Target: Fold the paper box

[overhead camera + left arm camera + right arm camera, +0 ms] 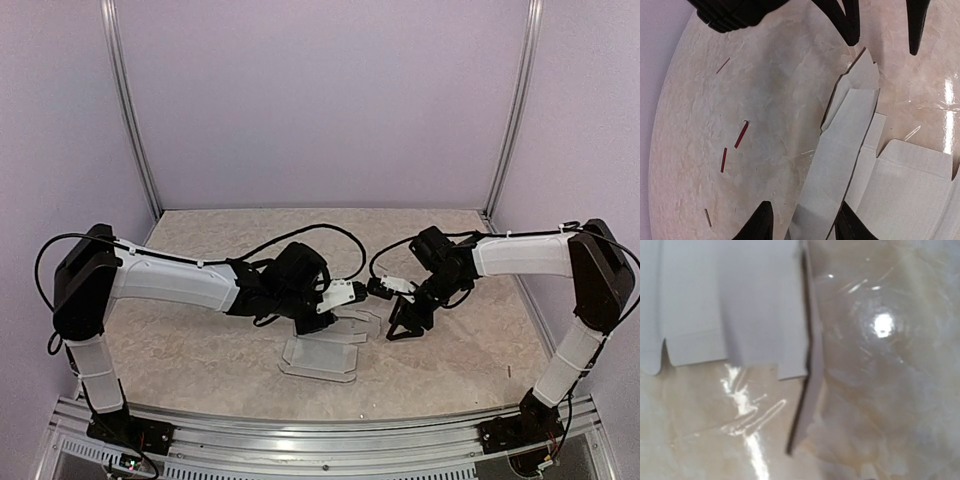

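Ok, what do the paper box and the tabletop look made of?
The paper box: thin pale grey-white card, matte, with crisp cut edges and fold creases. The tabletop: beige marble pattern, glossy by its lamp glare; creases suggest a printed film or laminate, not certainly stone.

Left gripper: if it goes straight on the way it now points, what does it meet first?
Probably the paper box: its raised strip lies between the fingers of the left gripper, though depth is unclear.

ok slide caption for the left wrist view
Left jaws straddle a raised panel of the part-folded paper box on a marbled table.
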`<state>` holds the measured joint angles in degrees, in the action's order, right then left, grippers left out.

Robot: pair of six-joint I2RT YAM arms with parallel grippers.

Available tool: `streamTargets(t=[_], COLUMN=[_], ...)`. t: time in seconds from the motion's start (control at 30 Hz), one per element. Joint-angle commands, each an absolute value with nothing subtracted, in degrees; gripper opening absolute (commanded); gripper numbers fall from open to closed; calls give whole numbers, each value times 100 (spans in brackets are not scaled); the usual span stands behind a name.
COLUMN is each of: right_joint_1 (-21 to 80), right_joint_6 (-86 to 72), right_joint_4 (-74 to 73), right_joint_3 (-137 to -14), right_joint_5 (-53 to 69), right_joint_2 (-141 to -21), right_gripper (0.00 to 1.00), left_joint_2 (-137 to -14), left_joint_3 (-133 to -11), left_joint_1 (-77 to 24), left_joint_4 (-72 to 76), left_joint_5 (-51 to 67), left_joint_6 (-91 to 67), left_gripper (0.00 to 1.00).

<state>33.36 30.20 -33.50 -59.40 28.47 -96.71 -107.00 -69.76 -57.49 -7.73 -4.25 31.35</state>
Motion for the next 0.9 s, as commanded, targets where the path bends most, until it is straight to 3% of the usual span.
streamTargets(t=[0.0,0.2,0.47,0.67,0.87], right_joint_1=[3384,3388,3393,3393,3379], right_joint_6=[2998,2954,2840,2773,2823], right_joint_4=[-3426,-3467,-3197,-3136,-2768], right_joint_3=[-5935,-6005,-5911,-5907,-5914], right_joint_5=[3171,3253,2641,2647,2240], right_joint_2=[-9687,-9703,-9630,-9561,-9443], right_gripper=[53,53,51,50,42], left_joint_2=[-10626,-10715,-10545,-10597,-10465], left_joint_3=[-6835,-6847,-6691,-6634,-6556], left_joint_1=[-5791,-5693,-5084,-4916,-5032], left_joint_4=[-625,-684,-422,-265,-179], left_joint_5=[-484,-318,993,1327,1288], left_joint_6=[3041,2831,2237,2106,2130], left_gripper=[40,35,34,34,34])
